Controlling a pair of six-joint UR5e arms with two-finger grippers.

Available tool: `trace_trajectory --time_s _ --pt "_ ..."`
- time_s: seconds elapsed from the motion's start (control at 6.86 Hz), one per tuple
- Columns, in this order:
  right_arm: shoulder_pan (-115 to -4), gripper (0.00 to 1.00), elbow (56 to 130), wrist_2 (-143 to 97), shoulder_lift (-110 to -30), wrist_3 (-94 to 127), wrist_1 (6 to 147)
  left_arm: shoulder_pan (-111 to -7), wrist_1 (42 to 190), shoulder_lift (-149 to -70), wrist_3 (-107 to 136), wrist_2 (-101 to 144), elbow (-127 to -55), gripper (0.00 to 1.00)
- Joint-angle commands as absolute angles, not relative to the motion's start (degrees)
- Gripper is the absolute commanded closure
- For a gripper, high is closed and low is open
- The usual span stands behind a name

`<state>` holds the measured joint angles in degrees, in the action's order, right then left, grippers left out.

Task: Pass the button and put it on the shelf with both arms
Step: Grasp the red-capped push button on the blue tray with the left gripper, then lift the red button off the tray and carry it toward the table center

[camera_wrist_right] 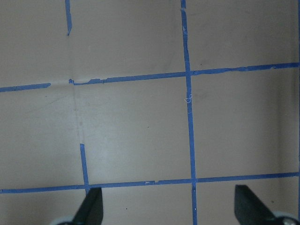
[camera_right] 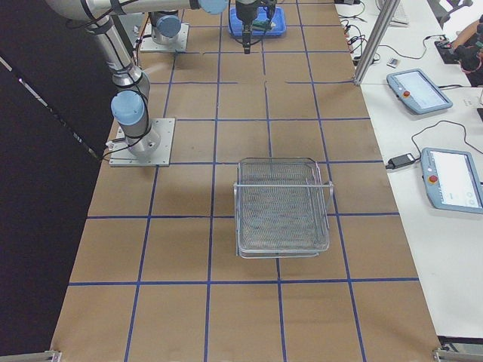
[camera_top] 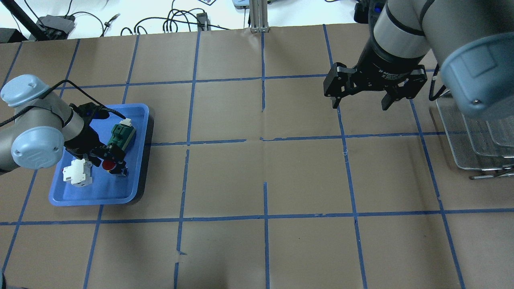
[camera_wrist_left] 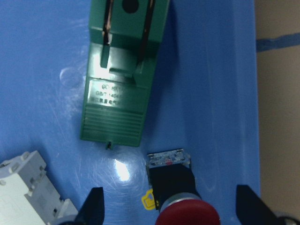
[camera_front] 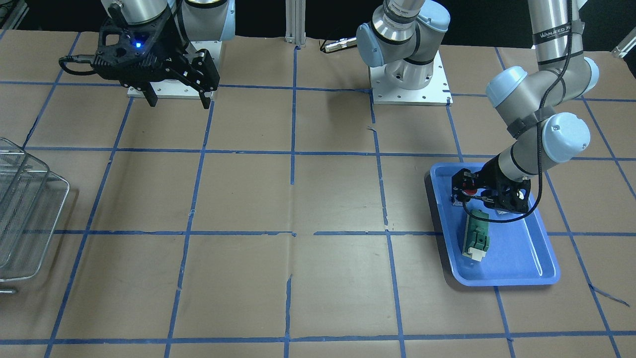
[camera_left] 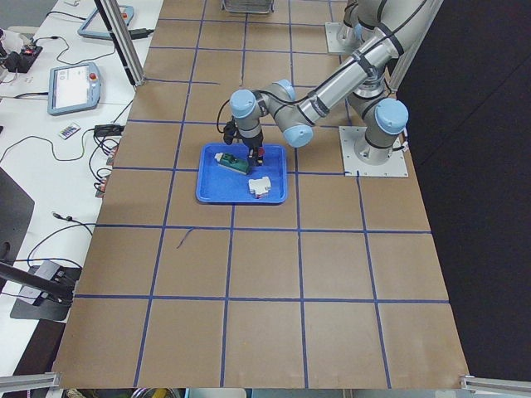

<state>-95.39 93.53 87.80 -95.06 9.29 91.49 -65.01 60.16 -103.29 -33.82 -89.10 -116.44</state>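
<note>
The button [camera_wrist_left: 185,208], with a red cap, black collar and clear block, lies in the blue tray [camera_top: 96,192]. It also shows in the overhead view [camera_top: 108,164] and the front view [camera_front: 469,191]. My left gripper [camera_wrist_left: 171,208] is low in the tray, open, with one finger on each side of the button and a gap on both sides. My right gripper [camera_top: 359,102] is open and empty, above the table near its arm's base [camera_front: 179,102]. The wire-mesh shelf [camera_top: 474,136] stands at the table's right end and shows whole in the exterior right view [camera_right: 283,207].
A green rectangular module [camera_top: 121,134] lies in the tray just beyond the button [camera_wrist_left: 124,79]. A white breaker-like block [camera_top: 76,173] lies in the tray beside my left gripper [camera_wrist_left: 28,187]. Brown paper with blue tape lines covers the table between tray and shelf.
</note>
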Motion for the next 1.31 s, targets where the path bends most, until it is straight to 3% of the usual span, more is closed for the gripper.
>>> trace_trajectory --time_s 0.0,0.58,1.17 --pt "-95.54 0.0 93.86 87.8 -95.1 9.4 91.49 -65.65 60.12 -102.75 -33.66 -88.95 -116.46 0.98" --pt "-95.54 0.0 94.13 87.89 -95.1 9.32 91.49 -65.74 65.55 -98.19 -32.26 -85.17 -114.97 1.0" --pt "-95.71 0.0 94.13 87.8 -95.1 9.14 91.41 -75.9 96.08 -90.71 -25.86 -61.42 -103.13 1.0"
